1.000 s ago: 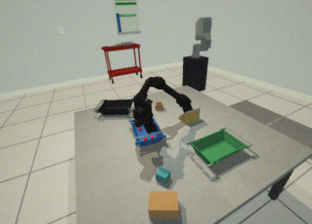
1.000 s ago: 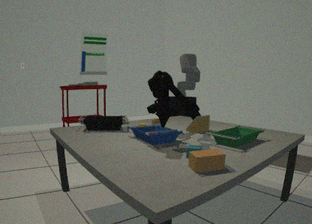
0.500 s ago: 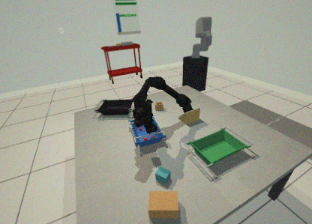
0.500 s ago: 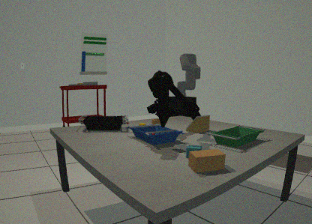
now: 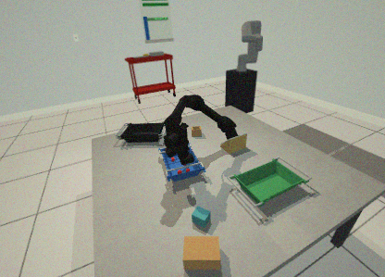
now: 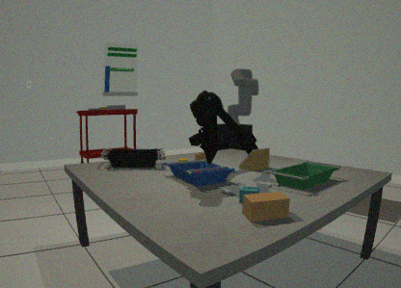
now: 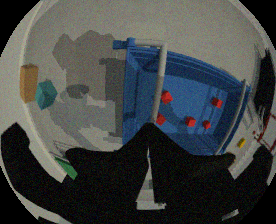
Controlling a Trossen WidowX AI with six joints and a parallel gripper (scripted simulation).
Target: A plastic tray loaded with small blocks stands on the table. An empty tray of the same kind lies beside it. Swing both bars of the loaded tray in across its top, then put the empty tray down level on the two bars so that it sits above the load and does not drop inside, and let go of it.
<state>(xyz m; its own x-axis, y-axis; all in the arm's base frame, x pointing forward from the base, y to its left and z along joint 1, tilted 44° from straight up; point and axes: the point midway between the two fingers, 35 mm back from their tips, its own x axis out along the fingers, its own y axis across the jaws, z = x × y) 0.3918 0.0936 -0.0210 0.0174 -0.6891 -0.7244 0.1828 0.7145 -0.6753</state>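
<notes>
Black six-joint arm (image 5: 192,101) (image 6: 206,105) arched high, elbow bent, forearm angled downward, gripper (image 5: 187,158) (image 6: 210,161) (image 7: 147,125) low, pointing down, fingertips together.

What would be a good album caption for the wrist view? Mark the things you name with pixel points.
Black gripper fingers, closed, over a blue tray (image 7: 189,142) holding small red blocks (image 7: 190,121).
</notes>
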